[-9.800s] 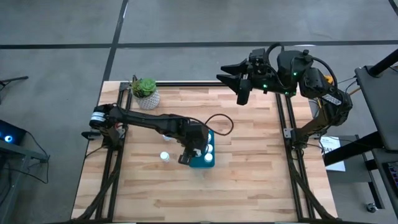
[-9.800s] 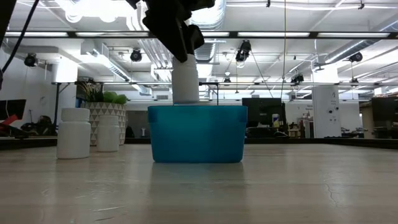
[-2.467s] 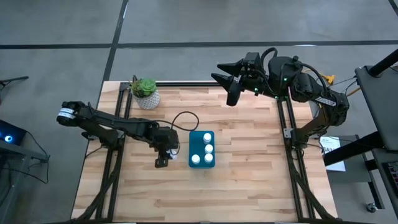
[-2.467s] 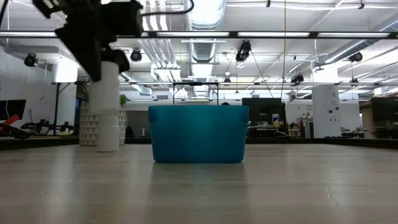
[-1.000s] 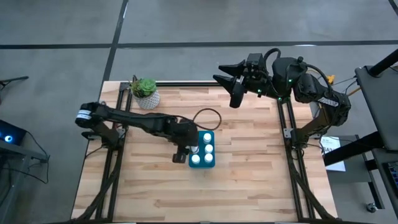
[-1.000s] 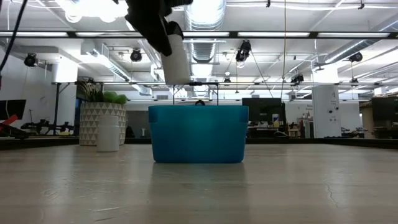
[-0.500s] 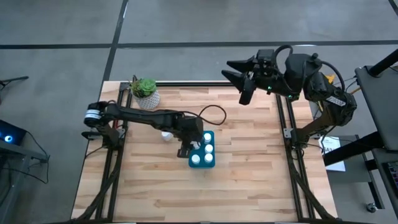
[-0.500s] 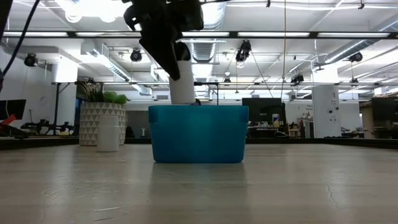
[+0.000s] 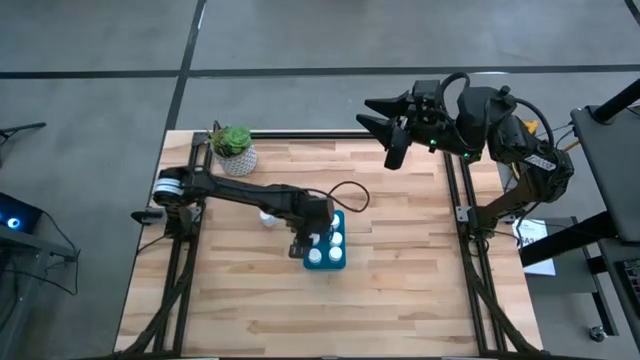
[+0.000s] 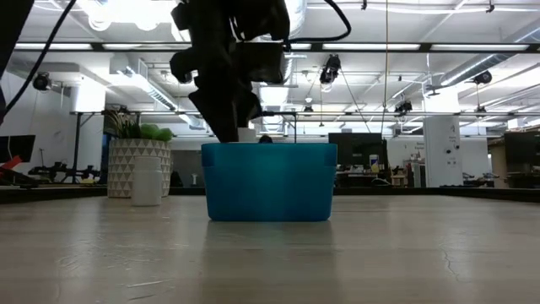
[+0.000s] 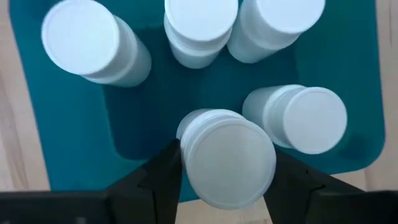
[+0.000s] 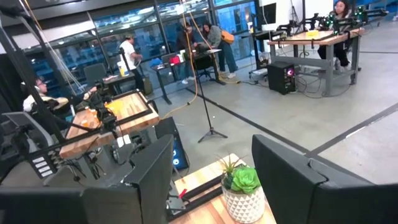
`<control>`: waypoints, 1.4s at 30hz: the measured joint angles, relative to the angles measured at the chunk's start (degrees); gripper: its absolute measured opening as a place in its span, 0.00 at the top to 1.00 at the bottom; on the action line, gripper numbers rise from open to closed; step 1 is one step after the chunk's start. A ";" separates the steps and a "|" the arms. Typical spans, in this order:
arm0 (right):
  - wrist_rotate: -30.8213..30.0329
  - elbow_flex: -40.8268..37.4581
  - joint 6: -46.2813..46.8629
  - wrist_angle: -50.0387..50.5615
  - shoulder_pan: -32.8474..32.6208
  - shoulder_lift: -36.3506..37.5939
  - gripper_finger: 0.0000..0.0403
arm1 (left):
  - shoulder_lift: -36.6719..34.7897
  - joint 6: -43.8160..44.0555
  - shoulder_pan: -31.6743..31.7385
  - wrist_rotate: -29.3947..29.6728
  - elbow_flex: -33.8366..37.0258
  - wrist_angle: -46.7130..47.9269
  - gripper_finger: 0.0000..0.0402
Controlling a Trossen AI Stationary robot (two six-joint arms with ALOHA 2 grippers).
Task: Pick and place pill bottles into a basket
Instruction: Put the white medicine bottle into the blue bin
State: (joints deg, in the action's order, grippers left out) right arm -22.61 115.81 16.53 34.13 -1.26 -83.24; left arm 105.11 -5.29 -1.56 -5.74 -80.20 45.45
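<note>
The teal basket (image 9: 326, 262) stands at the table's middle and shows side-on in the low view (image 10: 268, 181). Several white pill bottles (image 11: 79, 38) stand upright on its floor. My left gripper (image 9: 307, 240) hangs over the basket's left half, opening around another pill bottle (image 11: 227, 163) that is sunk between the basket's walls. Only the top of that bottle (image 10: 245, 133) shows above the rim. One more pill bottle (image 9: 267, 217) stands on its base on the table left of the basket. My right gripper (image 9: 385, 128) is open and empty, raised over the table's far right. My left gripper is letting go of the bottle between its two fingers (image 11: 165, 177), on opposite sides of the body just under the cap (image 11: 186, 134). The fingers come from above, pointing down. The bottle stands upright inside the basket; whether its base touches the floor I cannot tell.
A white plant pot (image 9: 237, 152) with a green plant stands at the table's far left corner. The left arm's cable (image 9: 345, 192) loops above the table behind the basket. Bare wood lies to the near side and right of the basket.
My left gripper has carried the bottle a little sideways over the basket. It then went down, so the bottle sank from well above the rim to mostly below it. My right gripper has shifted a little toward the table's right edge.
</note>
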 joint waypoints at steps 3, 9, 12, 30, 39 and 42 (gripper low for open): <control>0.02 0.00 -0.02 0.15 0.00 -0.02 0.48 | 0.47 0.04 0.00 -0.02 0.00 -0.22 0.58; 0.02 0.00 0.00 0.63 0.00 -0.13 0.48 | 0.47 0.17 0.00 -0.20 0.00 -1.58 0.57; 0.02 0.00 -0.01 1.03 0.00 -0.17 0.48 | 0.47 0.17 0.00 -0.30 0.00 -1.79 0.57; 0.09 -0.76 1.08 1.24 0.00 -0.36 0.48 | 0.62 0.76 -0.07 -1.62 1.18 -4.77 0.57; 0.09 -1.27 1.77 1.20 0.00 -0.37 0.48 | 0.62 1.98 -0.09 -1.68 1.25 -4.51 0.57; 0.09 -1.29 1.92 1.13 -0.01 -0.37 0.48 | 0.62 1.96 -0.09 -1.73 1.25 -4.51 0.54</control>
State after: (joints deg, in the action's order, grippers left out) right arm -22.52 114.52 18.45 35.27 -1.27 -83.61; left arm 105.73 -3.33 -1.65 -7.46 -78.95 40.94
